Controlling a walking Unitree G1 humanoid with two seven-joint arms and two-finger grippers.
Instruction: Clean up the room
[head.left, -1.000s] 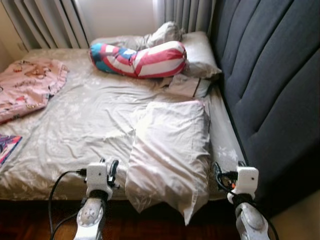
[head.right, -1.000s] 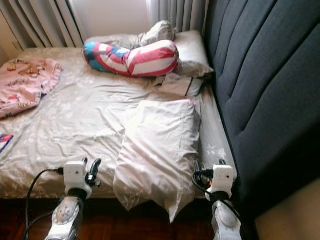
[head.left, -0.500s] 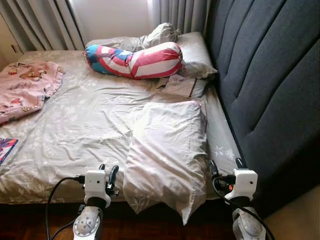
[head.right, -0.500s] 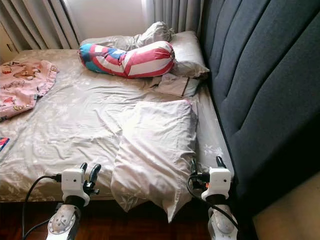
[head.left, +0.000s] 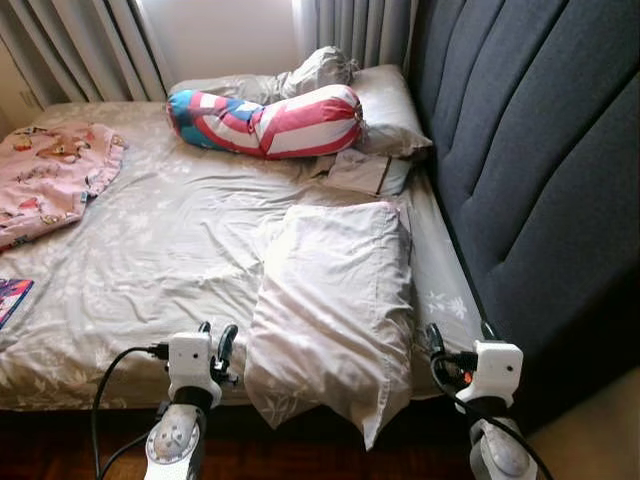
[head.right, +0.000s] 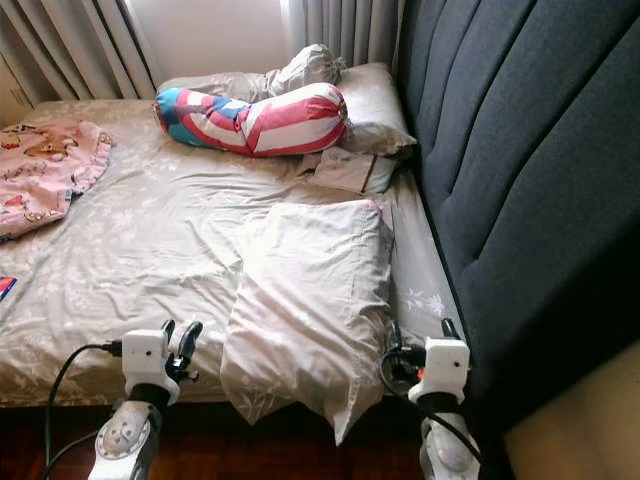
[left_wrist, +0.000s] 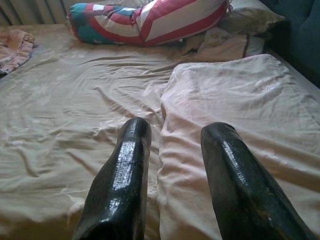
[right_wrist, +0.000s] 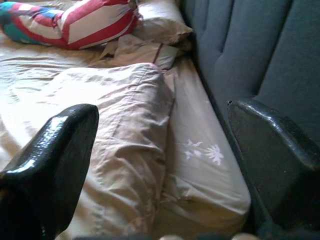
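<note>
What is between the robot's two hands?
The big beige pillow lies between the left gripper and right gripper, its corner hanging over the bed edge, as the left eye view shows.

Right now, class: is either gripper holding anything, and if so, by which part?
Nothing is held. The left gripper and right gripper are both open at the bed's near edge, on either side of the large pillow.

The left claw (left_wrist: 172, 150), fingers spread, hovers over the pale pillow's (left_wrist: 240, 95) edge on the bedsheet (left_wrist: 65, 110).
</note>
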